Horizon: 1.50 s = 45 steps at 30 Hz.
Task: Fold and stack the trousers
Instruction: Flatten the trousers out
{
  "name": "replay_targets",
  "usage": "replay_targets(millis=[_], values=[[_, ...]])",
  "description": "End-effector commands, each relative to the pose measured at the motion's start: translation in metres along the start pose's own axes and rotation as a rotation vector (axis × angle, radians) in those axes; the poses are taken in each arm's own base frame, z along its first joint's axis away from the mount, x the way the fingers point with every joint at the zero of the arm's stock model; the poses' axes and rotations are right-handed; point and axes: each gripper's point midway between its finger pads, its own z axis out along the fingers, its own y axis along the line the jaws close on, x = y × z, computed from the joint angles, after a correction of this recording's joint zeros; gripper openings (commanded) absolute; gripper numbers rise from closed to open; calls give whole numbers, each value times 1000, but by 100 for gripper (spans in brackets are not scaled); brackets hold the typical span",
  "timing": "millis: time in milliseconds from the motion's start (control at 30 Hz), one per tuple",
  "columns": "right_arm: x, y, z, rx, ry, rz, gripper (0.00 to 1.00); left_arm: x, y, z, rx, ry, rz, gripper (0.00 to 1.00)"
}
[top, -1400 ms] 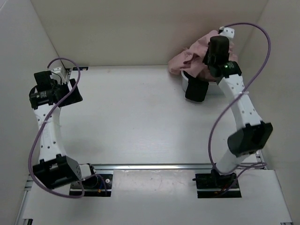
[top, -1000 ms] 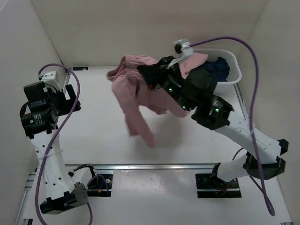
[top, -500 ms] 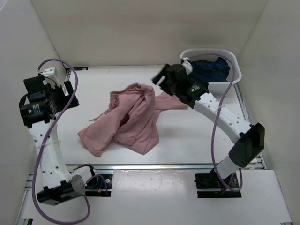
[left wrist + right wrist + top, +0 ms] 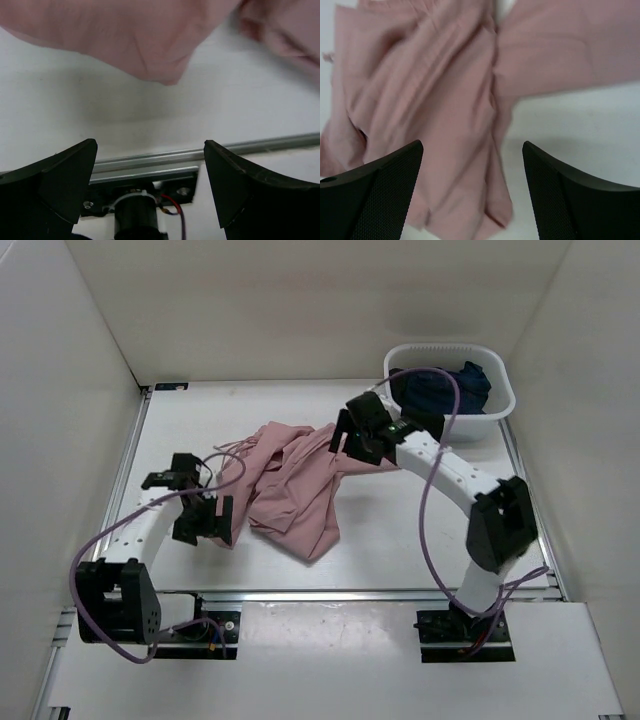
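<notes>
The dusty-pink trousers (image 4: 292, 483) lie crumpled in a heap on the middle of the white table, one leg reaching right under the right arm. My right gripper (image 4: 351, 438) hovers just above their right side, open. Its wrist view shows wrinkled pink trousers (image 4: 440, 95) below the spread fingers (image 4: 375, 190), with nothing between them at the right gripper (image 4: 472, 145). My left gripper (image 4: 205, 522) sits low at the heap's left edge, open. In the left wrist view, the left gripper (image 4: 150, 147) is empty and a trousers fold (image 4: 145, 40) lies beyond it.
A white basket (image 4: 498, 405) stands at the back right corner with a dark navy garment (image 4: 445, 388) inside. A metal rail (image 4: 320, 593) runs along the near table edge by the arm bases. White walls enclose the table on three sides.
The right gripper opened and let the trousers go; they dropped from hanging to a heap on the table. The left arm swung down from the left side to the heap's left edge.
</notes>
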Motion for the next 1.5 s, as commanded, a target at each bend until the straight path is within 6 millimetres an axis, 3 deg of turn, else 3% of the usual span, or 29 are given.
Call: replay_targets(millis=[0, 133, 200, 233, 267, 367, 400, 433, 467, 500, 533, 567, 633, 667, 733, 767, 800, 833, 867, 900, 933, 1000, 1033, 1067, 1100, 1200, 1233, 1433, 1467], values=[[-30, 35, 28, -97, -11, -31, 85, -32, 25, 23, -160, -164, 39, 100], [-39, 40, 81, -122, 78, 74, 89, -49, 29, 51, -160, -176, 40, 100], [-55, 54, 90, -170, 56, 90, 93, -57, 30, 63, -160, -168, 40, 100], [-48, 51, 110, -151, 78, 101, 95, -69, 28, 67, -157, -206, 50, 100], [-66, 66, 110, -185, 40, 112, 95, -70, 30, 75, -166, -194, 49, 100], [-59, 63, 138, -154, 107, 142, 91, -80, 33, 88, -179, -191, 47, 100], [-45, 55, 149, -115, 150, 159, 83, -82, 34, 90, -179, -184, 47, 99], [-45, 55, 149, -112, 152, 183, 76, -83, 34, 93, -179, -173, 47, 74], [-31, 41, 155, -61, 174, 198, 59, -87, 36, 99, -190, -156, 45, 56], [-42, 43, 145, -70, 128, 218, 17, -88, 38, 101, -199, -147, 44, 33], [-43, 39, 142, -52, 107, 251, 4, -90, 41, 102, -212, -145, 43, 14], [-44, 34, 137, -40, 86, 251, 0, -91, 48, 105, -218, -133, 20, 14], [-39, 33, 119, -35, 85, 243, 0, -111, 62, 95, -259, -178, -11, 14], [-37, 33, 111, -34, 101, 242, 0, -117, 84, 92, -320, -182, -56, 14], [-28, 37, 76, -61, 130, 223, 0, -161, 111, 62, -377, -283, -119, 14], [-28, 61, 35, -162, 127, 206, 0, -172, 136, 54, -398, -298, -180, 14], [-28, 71, 17, -231, 113, 198, 0, -217, 149, 19, -407, -406, -206, 14], [-2, 67, 8, -242, 159, 182, 0, -224, 160, 7, -416, -394, -230, 14], [-9, 77, -29, -308, 128, 172, 0, -236, 170, -4, -424, -397, -249, 14], [-7, 80, -44, -331, 120, 163, 0, -243, 182, 6, -437, -346, -263, 14], [6, 76, -55, -308, 140, 148, 0, -277, 188, -26, -457, -422, -266, 14], [8, 66, -80, -290, 122, 171, 1, -277, 171, -23, -404, -348, -240, 35], [13, 57, -84, -263, 125, 171, 8, -280, 161, -26, -372, -352, -224, 55], [14, 51, -94, -260, 112, 172, 38, -274, 147, -26, -337, -338, -207, 85], [23, 32, -86, -210, 129, 181, 56, -269, 126, -24, -293, -331, -174, 90], [23, 9, -75, -175, 133, 219, 71, -226, 77, -27, -148, -299, -119, 100], [25, 1, -68, -166, 137, 233, 73, -217, 58, -44, -87, -336, -97, 100], [11, 28, -26, -227, 193, 141, 88, -111, -17, -18, 122, -171, 7, 100], [10, 35, -24, -249, 213, 140, 91, -81, -37, -6, 168, -108, 55, 100]])
